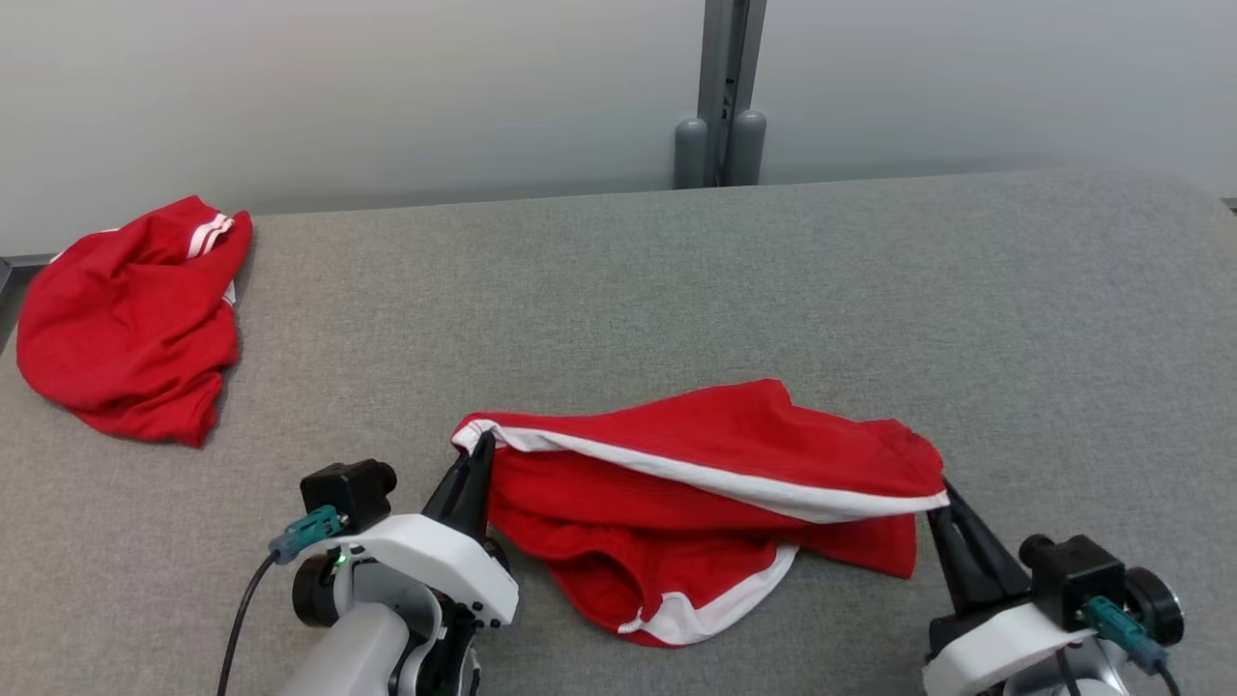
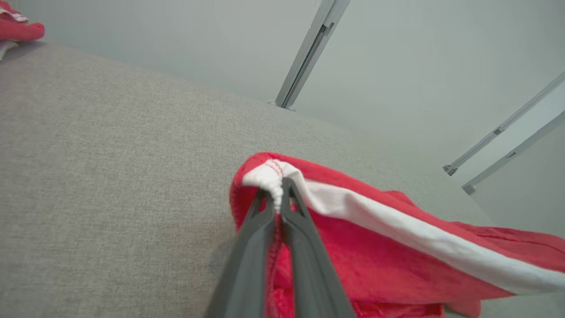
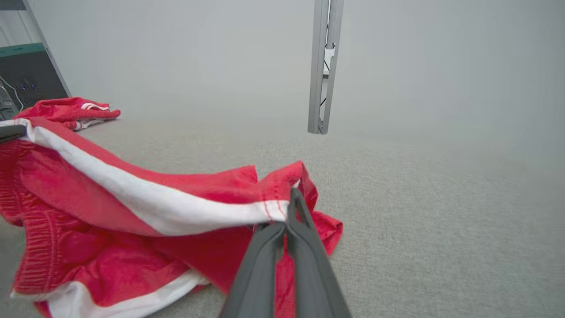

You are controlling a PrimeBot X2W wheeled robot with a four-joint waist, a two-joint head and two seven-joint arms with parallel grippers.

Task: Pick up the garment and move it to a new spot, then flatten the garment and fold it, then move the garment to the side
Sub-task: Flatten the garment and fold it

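Overhead, left arm: the pale forearm comes up from the lower left; the left fingers (image 1: pixel 472 476) point up the head view, leaning slightly right, and are closed on the left end of the garment's white band.
Head view, right arm: it enters at the lower right; the right fingers (image 1: pixel 959 534) lean up and to the left, clamped on the band's right end.
Head view, garment (image 1: pixel 715 449): it is red and sits at the front middle of the counter (image 1: pixel 676 290). Its long axis runs left to right between the two grips, dipping toward the right, and the loose cloth sags toward the robot.
Head view, second red garment (image 1: pixel 126 319): it lies crumpled at the counter's far left, well apart.
Left wrist view, left fingers (image 2: pixel 292 210): they are pinched together on the bunched white corner, and the band trails to the lower right across the garment (image 2: pixel 375 251).
Right wrist view, right fingers (image 3: pixel 301 223): they are pressed together on the band's stitched end. The band runs to the upper left, and the garment (image 3: pixel 110 221) is heaped on the counter beneath it.
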